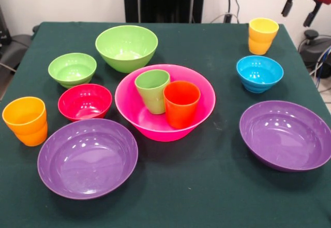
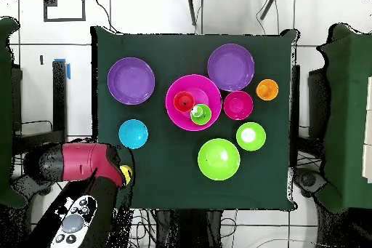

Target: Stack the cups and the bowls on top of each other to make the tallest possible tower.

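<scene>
Gripper [image 1: 301,8] hangs above the table's [image 1: 207,197] edge near the yellow cup, fingers apart, holding nothing.

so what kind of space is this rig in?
Probably a robotics lab, not a kitchen. A table under dark green cloth holds only plastic cups and bowls, a red and black robot arm stands at its edge, and cables trail across the pale tiled floor.

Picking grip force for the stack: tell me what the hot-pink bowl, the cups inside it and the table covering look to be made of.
Hot-pink bowl: likely plastic, glossy; light glints on its rim and wall.
Green cup and red-orange cup: apparently the same smooth plastic, with a softer sheen.
Table covering: seemingly dark green cloth, matte, with faint creases.
</scene>
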